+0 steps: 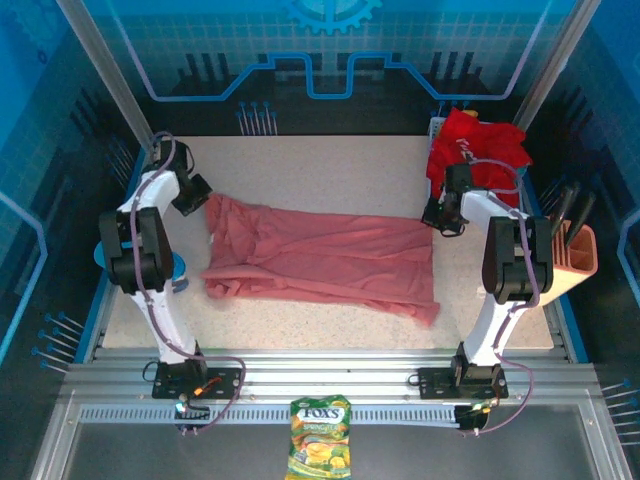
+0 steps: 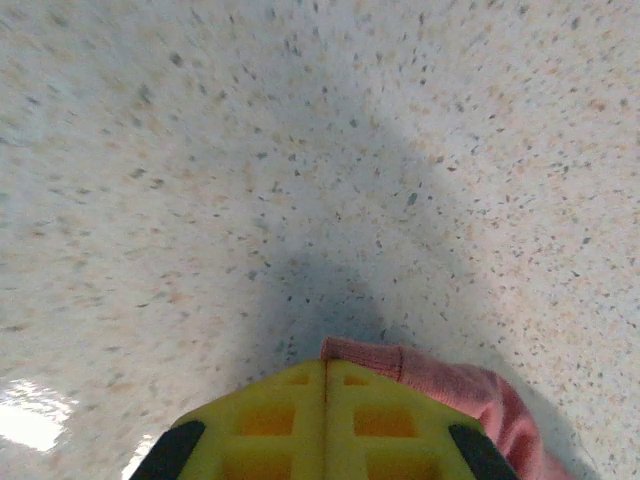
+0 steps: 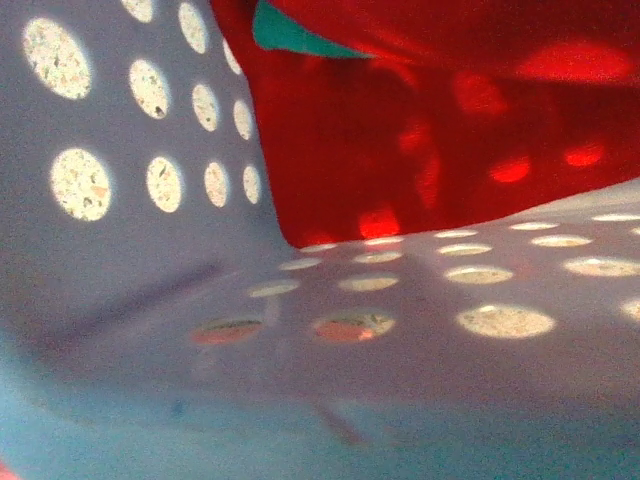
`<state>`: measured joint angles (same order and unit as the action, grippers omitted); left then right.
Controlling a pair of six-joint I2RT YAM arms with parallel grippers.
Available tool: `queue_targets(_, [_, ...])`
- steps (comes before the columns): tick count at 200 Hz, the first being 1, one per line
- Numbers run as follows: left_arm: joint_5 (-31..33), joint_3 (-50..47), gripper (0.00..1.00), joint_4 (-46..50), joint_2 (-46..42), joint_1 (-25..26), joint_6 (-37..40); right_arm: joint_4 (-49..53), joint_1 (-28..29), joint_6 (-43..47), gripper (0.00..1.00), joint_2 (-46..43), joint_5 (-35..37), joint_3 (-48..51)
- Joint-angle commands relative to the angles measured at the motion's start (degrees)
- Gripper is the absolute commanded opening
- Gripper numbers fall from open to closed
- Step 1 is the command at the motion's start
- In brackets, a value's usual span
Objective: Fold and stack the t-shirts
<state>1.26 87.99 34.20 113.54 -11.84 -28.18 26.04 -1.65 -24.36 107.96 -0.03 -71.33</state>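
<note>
A faded salmon-pink t-shirt (image 1: 320,255) lies spread out, creased, across the middle of the table. My left gripper (image 1: 205,201) is at its far left corner. In the left wrist view its yellow fingers (image 2: 325,365) are shut on the shirt's hem (image 2: 440,378), just above the speckled tabletop. My right gripper (image 1: 436,218) is low at the shirt's far right corner, against the white mesh basket (image 1: 437,126); whether it holds cloth is hidden. Bright red t-shirts (image 1: 478,148) are heaped in that basket. The right wrist view looks into the holed basket (image 3: 150,280) at red cloth (image 3: 420,140).
An orange holder (image 1: 578,262) with dark tools stands at the table's right edge. A blue round object (image 1: 176,268) sits behind the left arm. A FOX'S candy bag (image 1: 320,438) lies on the near rail. Bare tabletop (image 1: 330,160) stretches behind the shirt.
</note>
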Motion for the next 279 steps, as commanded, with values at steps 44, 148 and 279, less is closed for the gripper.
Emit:
queue_targets(44, [4.83,7.42,0.0,6.64,2.45,-0.21,7.17,1.49,-1.68,0.5,0.0,-0.41,0.48,-3.19])
queue_targets(148, [-4.93,3.09,0.52,6.17,-1.75,2.36,2.71,1.25,1.41,4.43,0.75,-5.2,-7.14,-0.73])
queue_targets(279, [-4.62,-21.67,0.53,15.98,-32.11,9.31,2.39,17.09,15.24,-2.31,0.91,-27.77,-0.81,14.38])
